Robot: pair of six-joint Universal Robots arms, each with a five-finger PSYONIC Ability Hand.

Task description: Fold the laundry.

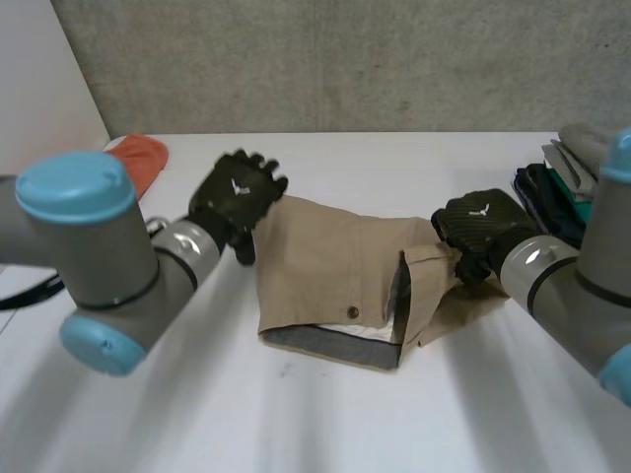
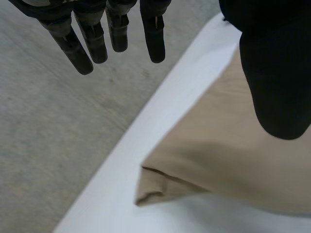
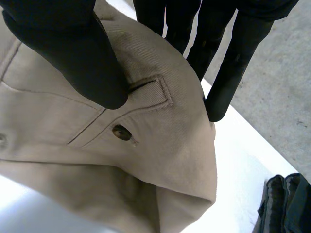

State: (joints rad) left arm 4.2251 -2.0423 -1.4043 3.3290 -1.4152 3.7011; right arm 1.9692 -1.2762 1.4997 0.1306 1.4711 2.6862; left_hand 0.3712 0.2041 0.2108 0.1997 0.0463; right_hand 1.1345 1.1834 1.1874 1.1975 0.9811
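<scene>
Beige trousers (image 1: 325,261) lie folded in the middle of the white table (image 1: 296,414), with a grey lining showing at the near edge. My left hand (image 1: 237,197) hovers at their far left corner, open: in its wrist view the fingers (image 2: 116,29) point straight out past the table edge and the thumb (image 2: 277,73) is above the cloth (image 2: 228,155). My right hand (image 1: 478,232) is shut on the right edge. In its wrist view the thumb (image 3: 73,53) presses on a pocket slit (image 3: 150,94) above a button (image 3: 121,132), and the fingers (image 3: 228,58) reach behind the lifted fold.
An orange cloth (image 1: 138,158) lies at the far left of the table. A pile of dark and grey clothes (image 1: 557,192) sits at the right edge, close to my right arm, with part of that dark pile (image 3: 284,204) beyond the fold. A grey wall stands behind the table.
</scene>
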